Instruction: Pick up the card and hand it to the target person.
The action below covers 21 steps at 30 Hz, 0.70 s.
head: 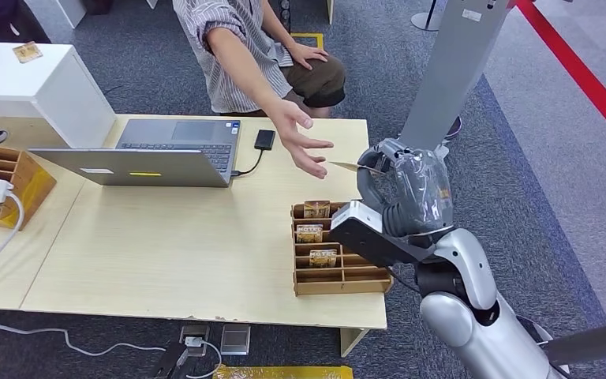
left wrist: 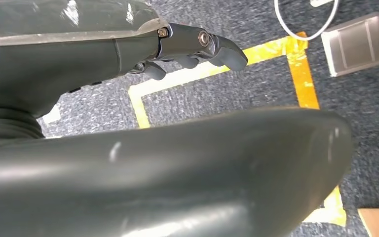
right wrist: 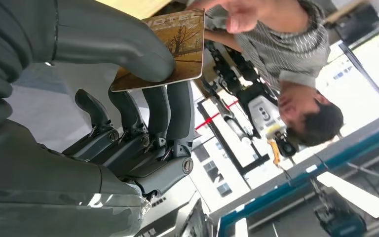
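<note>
— Where's the card (right wrist: pixel 170 52)?

— Pinched in robot's right hand (head: pixel 406 185), thick grey thumb on printed face, darker fingers (right wrist: pixel 180 111) behind. Held out over table's (head: pixel 181 237) far right corner, pointing twd seated person's open hand (head: pixel 300 138). Card tip just short of that palm, not touching as far as head view shows.

— Looks like?

— Flat, rectangular, rounded corners. Brown-gold print w/ bare tree, "HOTEL" lettering along one edge, thin pale border. Seen edge-on from head view (head: pixel 355 166), so just a thin sliver there.

— Left hand?

— Left hand (left wrist: pixel 192 49) hanging low over grey carpet w/ yellow floor tape (left wrist: pixel 296 64). Fingers only slightly bent, nothing in them.

— Rest of scene?

— Wooden card rack (head: pixel 335 257) on table just below right hand, similar brown cards standing in its left slots. Open laptop (head: pixel 166 154) at table's far side, small black device (head: pixel 264 140) cabled beside it. Person in striped shirt, seated behind table, arm stretched forward, palm open.
</note>
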Tool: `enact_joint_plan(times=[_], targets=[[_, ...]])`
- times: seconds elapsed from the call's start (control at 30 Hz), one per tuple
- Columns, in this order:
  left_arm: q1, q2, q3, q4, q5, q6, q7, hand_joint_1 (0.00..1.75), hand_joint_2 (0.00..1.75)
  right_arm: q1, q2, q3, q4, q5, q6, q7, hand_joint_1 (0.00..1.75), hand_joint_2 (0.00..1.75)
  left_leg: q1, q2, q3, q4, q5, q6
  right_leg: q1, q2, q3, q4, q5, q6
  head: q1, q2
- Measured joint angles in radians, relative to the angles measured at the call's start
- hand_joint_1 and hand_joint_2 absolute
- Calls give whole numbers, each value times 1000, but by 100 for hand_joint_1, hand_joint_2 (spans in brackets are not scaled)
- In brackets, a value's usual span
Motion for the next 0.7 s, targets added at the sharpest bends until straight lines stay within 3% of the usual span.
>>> enact_joint_plan(times=[0.17, 0.27, 0.7], targets=[[-9, -6, -10, 0, -2, -6, -2, 0, 0, -6, 56, 2, 133, 11, -203, -103, 150, 175, 0, 0, 0, 0, 0, 0, 0, 0, 0, 0, 0, 0, 0, 0], [-9, -10, -15, 0, -2, -6, -6, 0, 0, -7, 83, 3, 205, -4, -264, -138, 150, 175, 0, 0, 0, 0, 0, 0, 0, 0, 0, 0, 0, 0, 0, 0], [3, -11, -23, 0, 2, 12, -34, 0, 0, -8, 132, 13, 335, 8, -283, -128, 150, 175, 0, 0, 0, 0, 0, 0, 0, 0, -1, 0, 0, 0, 0, 0]])
